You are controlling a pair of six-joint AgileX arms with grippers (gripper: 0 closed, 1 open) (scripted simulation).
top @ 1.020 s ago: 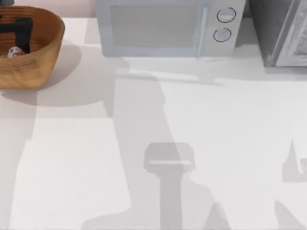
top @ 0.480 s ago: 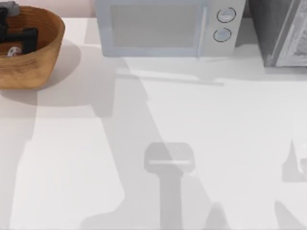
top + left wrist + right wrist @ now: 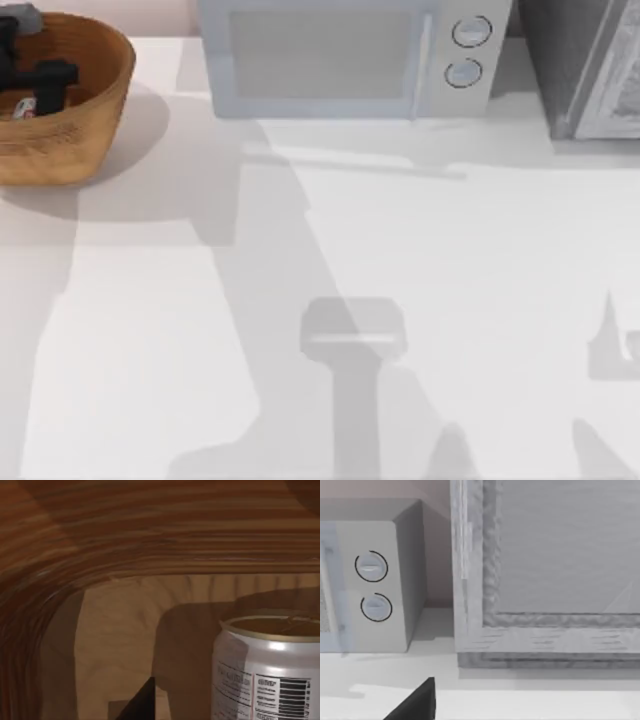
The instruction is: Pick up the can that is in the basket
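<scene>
The orange-brown wicker basket (image 3: 95,110) stands at the table's far left corner. My left gripper (image 3: 38,98) is down inside it, black against the weave. The can (image 3: 22,107) lies just left of the gripper's finger, mostly covered by it. In the left wrist view the can (image 3: 267,672) stands upright and close, silver-walled with a printed label and a gold-tan top, on the basket floor (image 3: 120,645). One dark fingertip (image 3: 142,705) of the left gripper shows beside the can, apart from it, and nothing is held. The right arm is parked, with one dark fingertip (image 3: 417,702) in its wrist view.
A pale microwave (image 3: 350,60) stands at the back centre, its two dials (image 3: 468,50) on the right side. A grey cabinet (image 3: 590,70) fills the back right corner. The basket's ribbed wall (image 3: 160,535) curves closely around the left gripper.
The left gripper has sunk deeper into the basket and shifted a little left, covering more of the can. The right arm has not moved.
</scene>
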